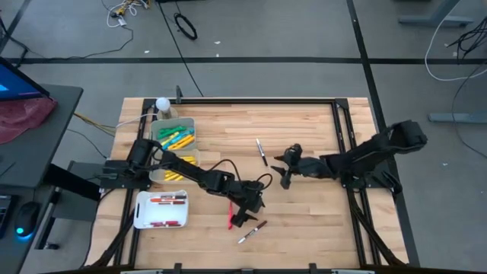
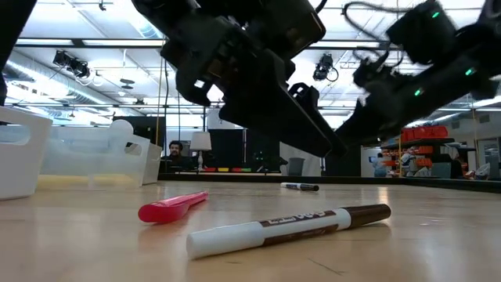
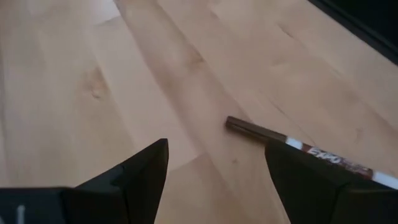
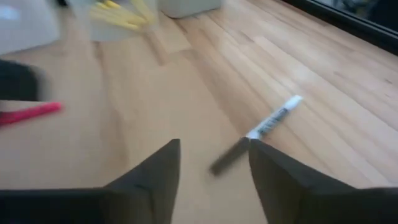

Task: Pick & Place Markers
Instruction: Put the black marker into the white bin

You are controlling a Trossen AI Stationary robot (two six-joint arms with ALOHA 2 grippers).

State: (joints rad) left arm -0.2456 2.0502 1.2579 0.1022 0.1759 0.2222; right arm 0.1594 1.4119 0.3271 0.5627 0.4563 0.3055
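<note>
Yellow and green markers (image 1: 176, 136) in clear bins (image 1: 188, 122), apparently red-capped ones in white tray (image 1: 141, 213); both pincers agape, empty.

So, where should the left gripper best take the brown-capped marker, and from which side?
Probably at mid-barrel, from straight above. The brown-capped marker lies flat and alone on the table, apart from the red marker, so both long sides are free. The left gripper is open beside it; its fingers should straddle the barrel crosswise.

Left tool (image 3: 214, 180) is hanging over the bench (image 3: 124, 68) — fingers spread, brown-capped marker (image 3: 298, 148) lying at two o'clock.
</note>
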